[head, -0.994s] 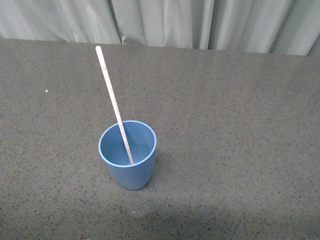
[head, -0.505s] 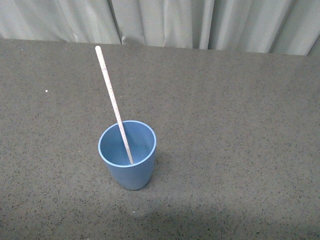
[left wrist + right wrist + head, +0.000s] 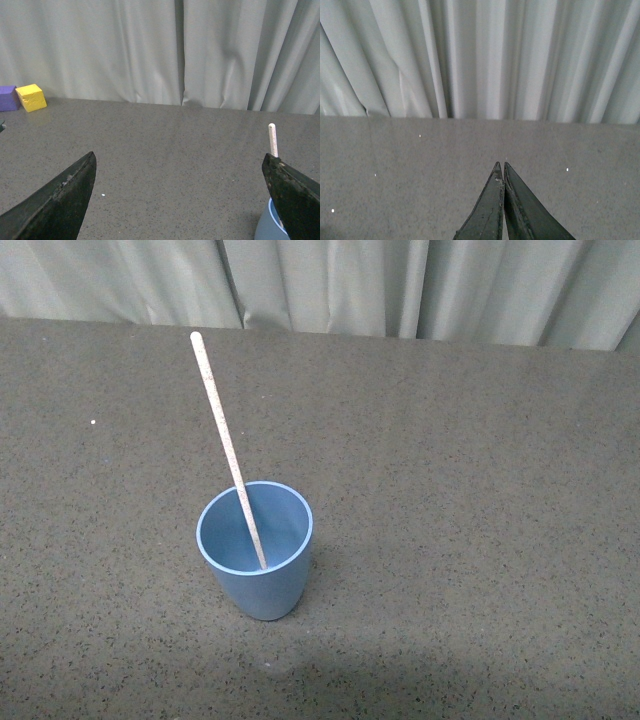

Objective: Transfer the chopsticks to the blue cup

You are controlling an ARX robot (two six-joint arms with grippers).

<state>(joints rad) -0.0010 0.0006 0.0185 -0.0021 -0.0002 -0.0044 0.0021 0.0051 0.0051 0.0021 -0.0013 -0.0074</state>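
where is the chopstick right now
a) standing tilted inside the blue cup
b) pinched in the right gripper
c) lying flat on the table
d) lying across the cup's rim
a: in the front view the chopstick has its lower end down inside the blue cup and leans up past the rim, with no gripper touching it.

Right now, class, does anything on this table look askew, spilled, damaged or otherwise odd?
Nothing stands out. The blue cup stands upright on the table, and the chopstick leans inside it against the rim, as a long stick would. No spill or damage shows.
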